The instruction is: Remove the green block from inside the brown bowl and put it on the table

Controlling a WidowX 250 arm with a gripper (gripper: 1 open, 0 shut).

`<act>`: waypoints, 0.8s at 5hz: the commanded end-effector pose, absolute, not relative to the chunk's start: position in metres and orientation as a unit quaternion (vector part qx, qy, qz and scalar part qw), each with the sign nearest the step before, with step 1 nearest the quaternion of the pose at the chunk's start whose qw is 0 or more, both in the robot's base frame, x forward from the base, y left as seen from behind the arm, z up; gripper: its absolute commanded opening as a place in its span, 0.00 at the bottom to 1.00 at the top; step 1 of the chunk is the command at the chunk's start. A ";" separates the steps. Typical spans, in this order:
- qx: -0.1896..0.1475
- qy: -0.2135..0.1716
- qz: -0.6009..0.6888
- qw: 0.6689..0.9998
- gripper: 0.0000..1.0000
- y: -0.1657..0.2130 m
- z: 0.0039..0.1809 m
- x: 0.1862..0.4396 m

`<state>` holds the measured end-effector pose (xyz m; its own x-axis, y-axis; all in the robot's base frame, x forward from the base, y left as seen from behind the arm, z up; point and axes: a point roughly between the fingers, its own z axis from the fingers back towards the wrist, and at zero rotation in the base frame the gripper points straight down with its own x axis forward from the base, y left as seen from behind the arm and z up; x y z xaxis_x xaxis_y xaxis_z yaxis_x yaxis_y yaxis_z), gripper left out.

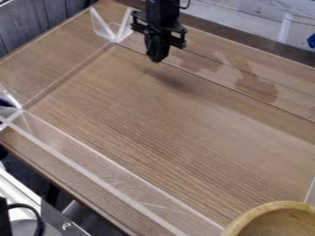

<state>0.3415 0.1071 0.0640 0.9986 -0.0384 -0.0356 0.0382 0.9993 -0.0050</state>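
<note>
My black gripper [157,57] hangs over the far part of the table [160,129], pointing straight down. Its fingers are pressed together and I see nothing between them. A dark shadow lies on the wood just below and right of the tips. The brown bowl [274,218] shows only as a piece of its thick tan rim at the bottom right corner, far from the gripper. The green block is not in view; the inside of the bowl is cut off by the frame edge.
Low clear plastic walls [74,152] border the tabletop on the left, front and back, with a corner [113,29] just left of the gripper. Dark equipment [31,217] sits beyond the table's front left edge.
</note>
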 end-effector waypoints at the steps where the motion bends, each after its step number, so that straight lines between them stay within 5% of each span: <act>1: 0.021 -0.020 0.012 1.000 0.00 0.119 0.101 0.347; 4: 0.039 0.008 0.056 0.998 0.00 0.164 0.059 0.333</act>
<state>0.3263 0.1562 0.0392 0.9915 0.1059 -0.0751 -0.1021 0.9934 0.0531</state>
